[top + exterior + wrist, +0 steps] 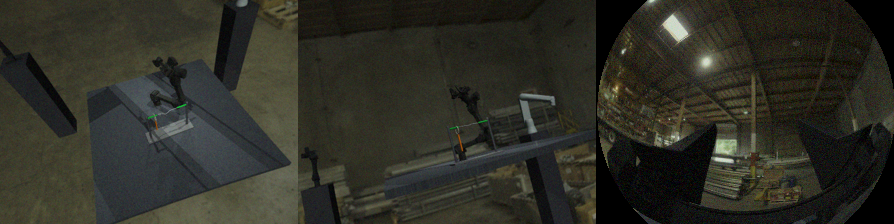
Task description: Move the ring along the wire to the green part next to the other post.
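The ring [155, 118] [459, 130] hangs on the green part [150, 117] [452, 128] beside the left post [149, 130] [452, 144], close to that part's inner end. Its orange handle [156, 125] [460, 142] points down, above the base plate. The thin wire [169, 110] [469, 125] bends across to the other green part [182, 106] [483, 121] at the right post [186, 114] [491, 135]. My gripper [162, 60] [453, 87] [758, 125] is open and empty, high above the wire and apart from the ring and handle. The wrist view shows no ring or wire.
The posts stand on a pale base plate [175, 130] on the dark table [129, 175] [421, 180]. My arm [176, 83] [473, 109] rises behind the wire. Dark pillars [44, 97] [234, 43] stand beyond the table; a white arm [526, 107] tops one in the exterior view.
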Tool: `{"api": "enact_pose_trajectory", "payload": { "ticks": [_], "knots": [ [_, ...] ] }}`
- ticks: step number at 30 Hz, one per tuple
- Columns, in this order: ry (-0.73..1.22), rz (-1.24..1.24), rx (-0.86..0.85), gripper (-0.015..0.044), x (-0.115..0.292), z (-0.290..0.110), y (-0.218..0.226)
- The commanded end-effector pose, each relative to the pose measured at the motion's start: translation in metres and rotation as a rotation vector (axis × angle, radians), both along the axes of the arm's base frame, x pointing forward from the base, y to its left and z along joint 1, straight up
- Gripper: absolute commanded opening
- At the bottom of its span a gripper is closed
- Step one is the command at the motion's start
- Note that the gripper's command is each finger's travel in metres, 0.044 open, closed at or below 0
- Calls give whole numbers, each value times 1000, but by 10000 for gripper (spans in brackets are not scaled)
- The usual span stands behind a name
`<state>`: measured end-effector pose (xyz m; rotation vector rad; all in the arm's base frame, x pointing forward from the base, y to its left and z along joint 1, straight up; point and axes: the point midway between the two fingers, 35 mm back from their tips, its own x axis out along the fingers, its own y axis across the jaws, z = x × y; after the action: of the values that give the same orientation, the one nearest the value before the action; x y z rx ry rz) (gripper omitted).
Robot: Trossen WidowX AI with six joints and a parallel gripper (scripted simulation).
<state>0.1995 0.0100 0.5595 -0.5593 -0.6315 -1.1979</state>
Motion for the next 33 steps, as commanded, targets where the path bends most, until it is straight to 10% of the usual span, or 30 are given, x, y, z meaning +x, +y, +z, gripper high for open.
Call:
{"api": "enact_pose_trajectory", "payload": {
  "ticks": [1,9,21,33],
  "knots": [
    [-2,1,2,374,-1,0,-1],
    [-107,73,125,164,-88,7,-48],
    [-52,212,345,160,-166,-46,-166],
    [151,451,542,160,-137,-168,-270]
  ]
}}
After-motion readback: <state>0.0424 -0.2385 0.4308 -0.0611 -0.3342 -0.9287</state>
